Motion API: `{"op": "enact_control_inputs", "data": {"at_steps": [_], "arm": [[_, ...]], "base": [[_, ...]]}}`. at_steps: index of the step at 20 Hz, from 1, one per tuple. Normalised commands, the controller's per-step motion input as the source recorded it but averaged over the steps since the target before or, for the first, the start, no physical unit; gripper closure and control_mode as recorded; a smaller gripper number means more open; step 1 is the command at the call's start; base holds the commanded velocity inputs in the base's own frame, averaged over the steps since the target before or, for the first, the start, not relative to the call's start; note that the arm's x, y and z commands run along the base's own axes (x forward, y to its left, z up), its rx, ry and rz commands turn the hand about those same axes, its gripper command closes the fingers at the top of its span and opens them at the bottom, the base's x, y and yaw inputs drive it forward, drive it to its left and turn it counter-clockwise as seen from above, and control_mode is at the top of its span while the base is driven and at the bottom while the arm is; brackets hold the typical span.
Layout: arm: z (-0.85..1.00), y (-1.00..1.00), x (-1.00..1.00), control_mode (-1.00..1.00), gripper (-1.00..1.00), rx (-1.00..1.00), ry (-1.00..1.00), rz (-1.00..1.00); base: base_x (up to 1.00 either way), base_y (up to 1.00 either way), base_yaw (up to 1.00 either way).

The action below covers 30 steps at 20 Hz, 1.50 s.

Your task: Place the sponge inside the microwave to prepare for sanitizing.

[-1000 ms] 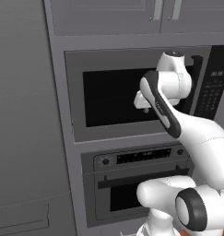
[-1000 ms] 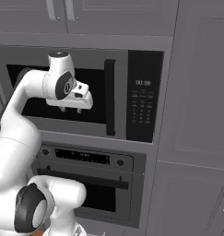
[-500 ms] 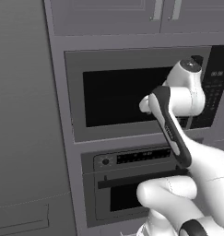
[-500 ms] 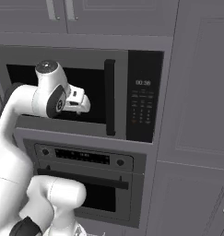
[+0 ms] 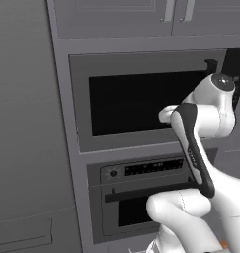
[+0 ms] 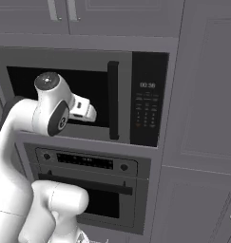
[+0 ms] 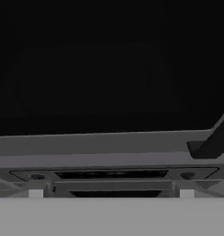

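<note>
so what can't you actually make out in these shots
- Sponge: nowhere to be made out.
- Microwave interior: black behind the dark door window, base views and hand view.
- Keypad labels: too small, right base view.
- Gripper: fingers hidden behind the white hand, base views.
- Handle: mostly covered by the arm, left base view.

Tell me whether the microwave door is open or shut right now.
Shut. The microwave door lies flush in its frame, the dark window hiding the inside, and the vertical handle sits beside the keypad.

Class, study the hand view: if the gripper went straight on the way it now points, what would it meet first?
Most likely the dark window of the microwave door, which looks shut. The gripper stands open and faces it; depth is unclear.
</note>
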Motion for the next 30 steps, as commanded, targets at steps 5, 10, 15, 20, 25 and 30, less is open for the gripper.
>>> {"op": "enact_control_inputs", "data": {"at_steps": [5,10,15,20,25,30], "arm": [[0.22,-0.31,-0.1,-1.0,-1.0,0.01,0.01,-0.1],[0.11,-0.35,-0.11,-1.0,-1.0,0.0,-0.11,0.0],[0.07,-0.4,-0.02,-1.0,-1.0,-0.02,-0.16,0.0],[0.12,-0.38,0.02,-1.0,-1.0,0.0,-0.05,0.0],[0.15,-0.36,0.04,-1.0,-1.0,0.0,0.0,0.0],[0.08,-0.27,0.24,-1.0,-1.0,0.0,0.0,0.01]], "base": [[0.0,0.0,0.0],[0.0,0.0,0.0],[0.0,0.0,0.0],[0.0,0.0,0.0],[0.0,0.0,0.0],[0.0,0.0,0.0]]}}
